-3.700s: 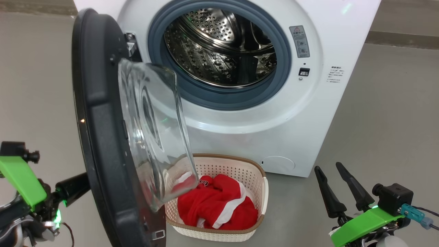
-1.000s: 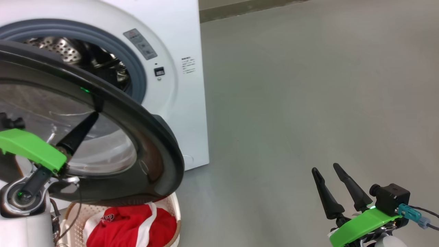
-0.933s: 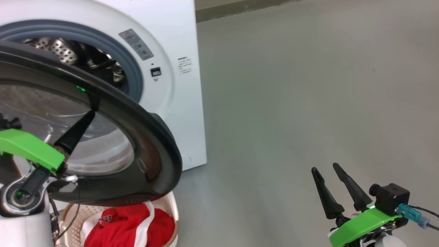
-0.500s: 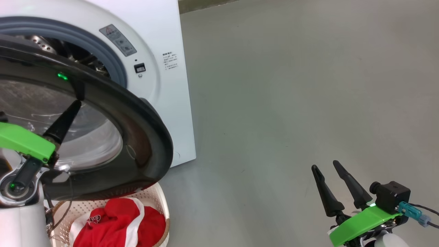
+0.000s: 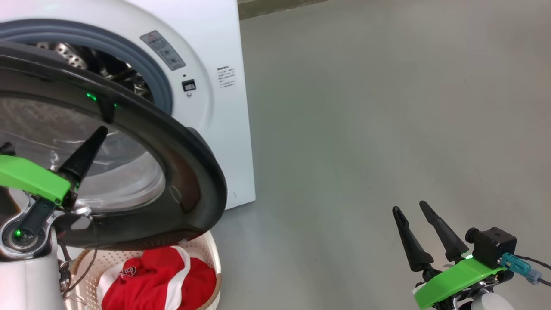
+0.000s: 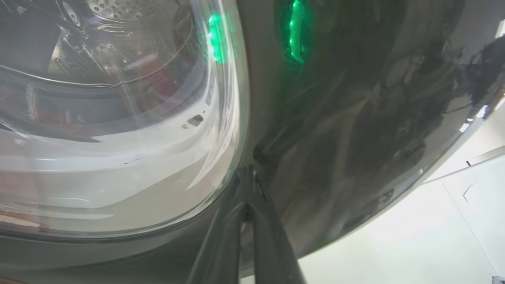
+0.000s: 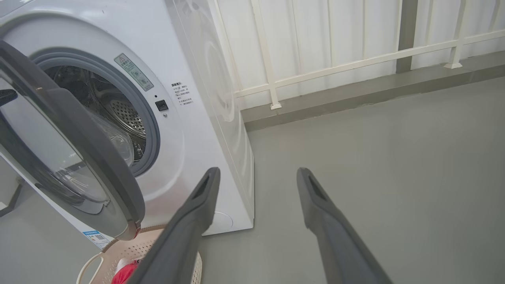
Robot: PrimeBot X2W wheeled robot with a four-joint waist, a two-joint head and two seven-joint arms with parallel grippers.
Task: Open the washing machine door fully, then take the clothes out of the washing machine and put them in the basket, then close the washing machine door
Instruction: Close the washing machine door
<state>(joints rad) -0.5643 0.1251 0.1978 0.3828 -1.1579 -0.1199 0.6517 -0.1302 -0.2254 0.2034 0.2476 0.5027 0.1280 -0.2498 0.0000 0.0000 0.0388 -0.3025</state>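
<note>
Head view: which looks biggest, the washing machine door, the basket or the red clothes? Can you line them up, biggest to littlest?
1. washing machine door: biggest by far, though it is also nearest the camera.
2. basket: partly hidden by the door.
3. clothes: littlest, lying inside the basket.

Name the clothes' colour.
Bright red soft fabric clothes with white stripes; clearest in head view.

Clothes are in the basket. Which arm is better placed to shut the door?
Left: the left gripper, shut, sits at the door's front; the right gripper is away over floor.
</note>
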